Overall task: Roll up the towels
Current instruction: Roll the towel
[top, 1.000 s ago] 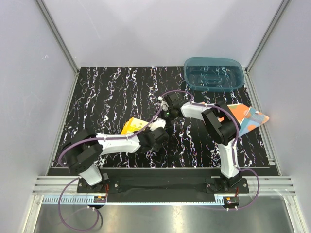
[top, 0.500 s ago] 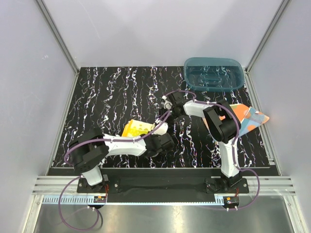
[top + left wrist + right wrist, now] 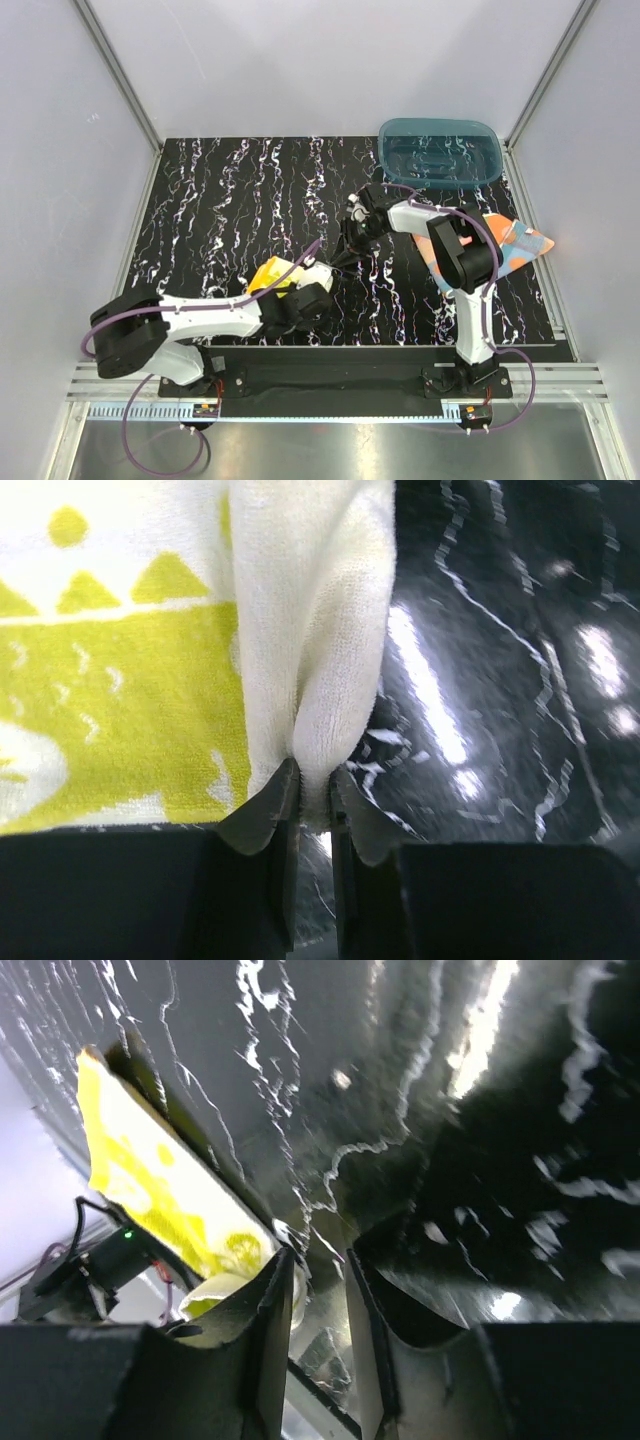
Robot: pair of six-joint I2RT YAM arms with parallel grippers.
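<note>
Yellow towel (image 3: 310, 630): soft, light, limp.
Left jaws pinch its folded edge; right jaws stand slightly apart, empty. We judge an edge the best hold.

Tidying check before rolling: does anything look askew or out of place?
The orange dotted towel lies skewed on the table, one corner past its right edge. The yellow towel is bunched in the left tool.

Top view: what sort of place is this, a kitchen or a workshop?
Probably a robot test cell: plain grey walls box in a black marbled table, with the left arm and right arm bolted at its near edge.
</note>
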